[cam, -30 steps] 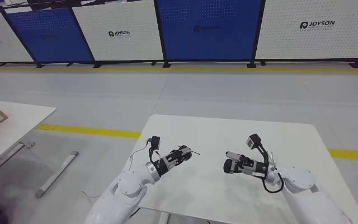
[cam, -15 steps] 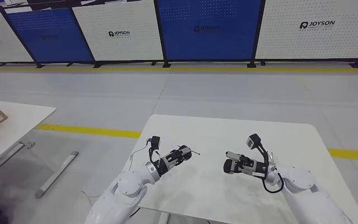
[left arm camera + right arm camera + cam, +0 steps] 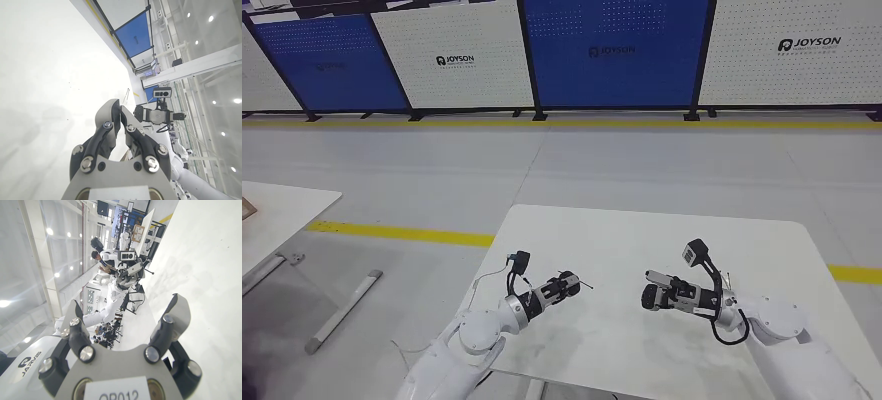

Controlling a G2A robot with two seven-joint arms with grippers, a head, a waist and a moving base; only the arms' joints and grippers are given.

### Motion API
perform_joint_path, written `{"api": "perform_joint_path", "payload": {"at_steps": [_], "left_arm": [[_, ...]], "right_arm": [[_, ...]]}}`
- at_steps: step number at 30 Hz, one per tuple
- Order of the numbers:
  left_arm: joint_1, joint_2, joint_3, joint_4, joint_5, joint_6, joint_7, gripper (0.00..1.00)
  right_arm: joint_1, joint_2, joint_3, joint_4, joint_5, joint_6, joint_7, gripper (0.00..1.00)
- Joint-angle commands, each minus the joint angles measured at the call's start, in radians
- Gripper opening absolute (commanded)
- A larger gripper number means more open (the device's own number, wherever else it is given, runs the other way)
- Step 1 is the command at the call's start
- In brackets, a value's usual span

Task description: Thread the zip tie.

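"White table (image 3: pixel 642 225) under both your arms, operator. Beyond it you have grey floor, a yellow line (image 3: pixel 402 233) and a row of blue and white panels (image 3: pixel 617 50). Off to your far left stands a second table (image 3: pixel 282 210)."

"From your left, then. Your left gripper (image 3: pixel 569 284) sits over the near left part of the table and points toward the middle."

"Its jaws are closed. In your left wrist view the two fingers (image 3: pixel 105 113) meet at their tips with no gap."

"The zip tie (image 3: pixel 152 273) is pinched at those tips. You see it as a thin black strip lying across them. One end sticks out past the gripper toward the middle of the table. Your right wrist view shows that end as a short dark rod with a small knob."

"Whether that free end touches the surface, we cannot tell you."

"Now your right. Your right gripper (image 3: pixel 646 287) is over the near right part of the table. It faces the left one and stands well apart from it."

"Its jaws are spread wide with nothing between them. The tie's free end points its way but stays well short of it."
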Motion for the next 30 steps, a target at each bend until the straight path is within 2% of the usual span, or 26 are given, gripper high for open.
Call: {"api": "perform_joint_path", "payload": {"at_steps": [1, 26, 30], "left_arm": [[0.000, 0.000, 0.000, 0.000, 0.000, 0.000, 0.000, 0.00], [0.000, 0.000, 0.000, 0.000, 0.000, 0.000, 0.000, 0.00], [0.000, 0.000, 0.000, 0.000, 0.000, 0.000, 0.000, 0.00]], "right_arm": [[0.000, 0.000, 0.000, 0.000, 0.000, 0.000, 0.000, 1.00], [-0.004, 0.000, 0.000, -0.006, -0.003, 0.002, -0.007, 1.00], [-0.019, 0.014, 0.046, -0.027, -0.004, 0.017, 0.006, 1.00]]}}
